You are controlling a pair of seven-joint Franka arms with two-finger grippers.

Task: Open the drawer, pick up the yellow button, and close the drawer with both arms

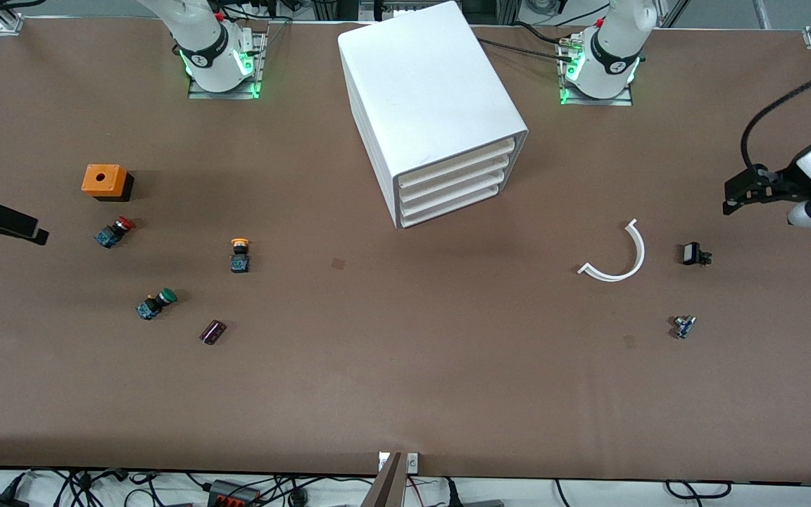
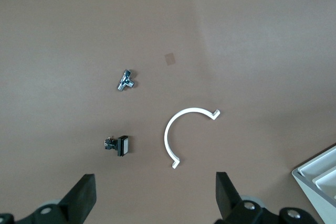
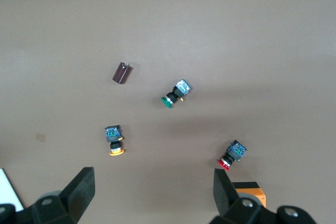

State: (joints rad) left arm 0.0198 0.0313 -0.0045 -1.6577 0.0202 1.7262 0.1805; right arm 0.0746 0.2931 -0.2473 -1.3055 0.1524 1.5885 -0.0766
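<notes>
Fingers of the left gripper (image 2: pixel 155 195) stand wide apart with nothing between them, at the right edge of the front view, up over the counter (image 1: pixel 405 366) beside the white curved strip (image 1: pixel 617 257). Fingers of the right gripper (image 3: pixel 152 192) are likewise spread wide and bare, at the left edge, over the counter beside the red-capped button (image 1: pixel 114 231). Lying left of centre, the button (image 1: pixel 239 255) with its yellow-orange cap rests on the counter. At upper centre, the drawer (image 1: pixel 456 167) sits shut in the cabinet (image 1: pixel 426 105).
</notes>
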